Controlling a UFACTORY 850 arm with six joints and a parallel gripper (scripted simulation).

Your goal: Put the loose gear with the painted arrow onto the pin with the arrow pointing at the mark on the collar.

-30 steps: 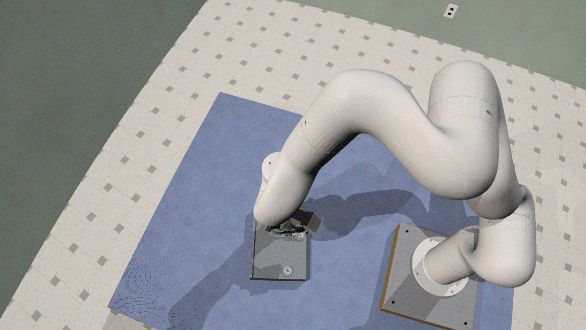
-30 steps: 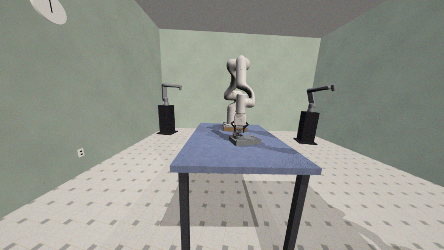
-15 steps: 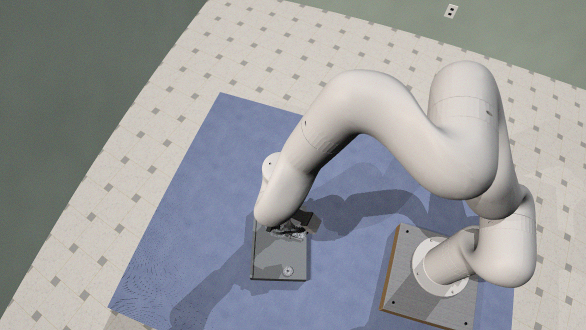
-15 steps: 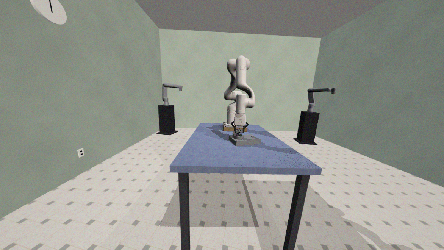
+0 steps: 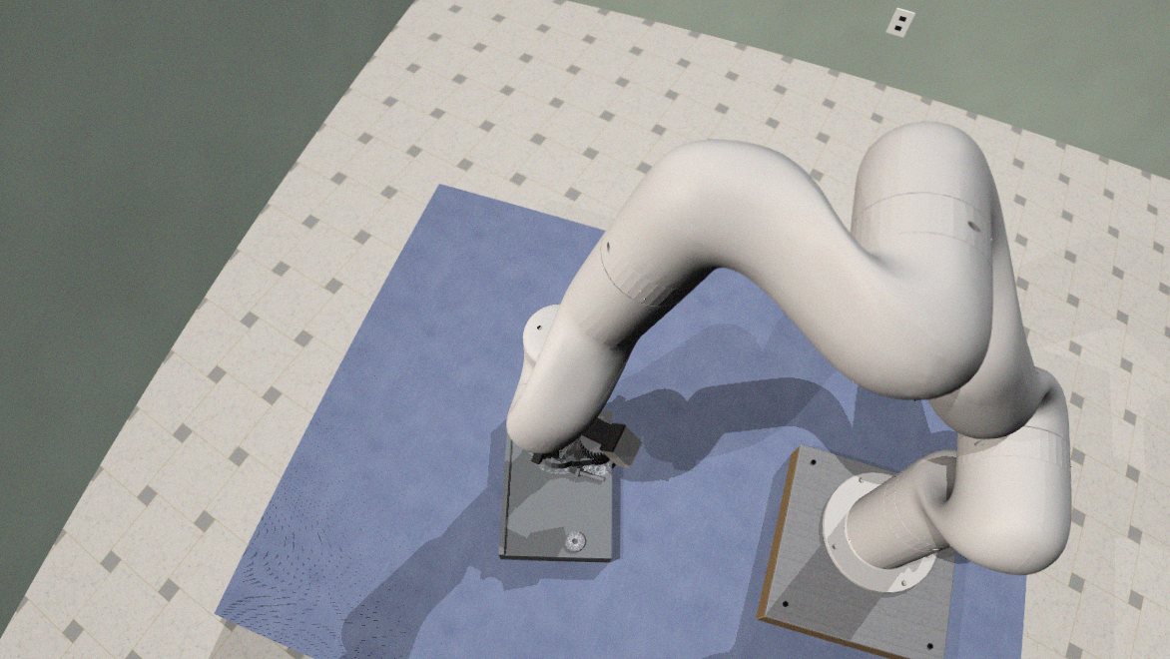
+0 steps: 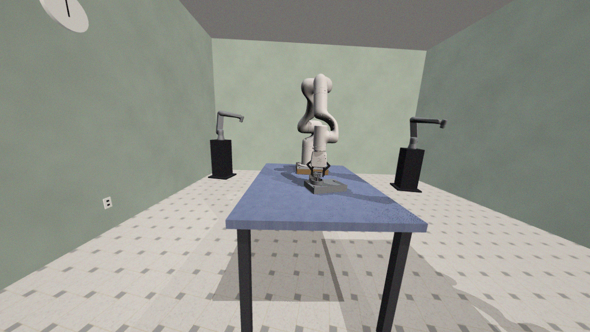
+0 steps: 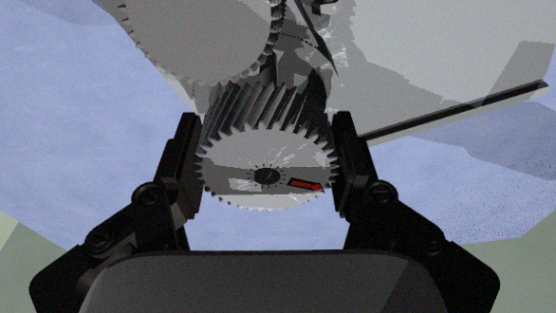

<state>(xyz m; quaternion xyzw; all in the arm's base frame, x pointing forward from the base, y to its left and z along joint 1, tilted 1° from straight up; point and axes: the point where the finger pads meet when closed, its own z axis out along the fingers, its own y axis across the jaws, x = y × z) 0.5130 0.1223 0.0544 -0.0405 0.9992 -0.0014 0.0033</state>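
Arrow gear [image 7: 268, 171] is clamped betw. the two black fingers, toothed rim against both pads, flat face to the wrist cam. Its bore axis runs away from the cam, twd the timing case [image 7: 427, 57] beyond; red arrow [image 7: 305, 184] at approx 4 o'clock on the face. Fixed gear [image 7: 199, 35] lies at 11 o'clock, nearly touching. Pin & collar mark hidden. Gear: matte grey metal, fine slanted teeth; case a flat grey slab on the blue bench [image 6: 289, 205].
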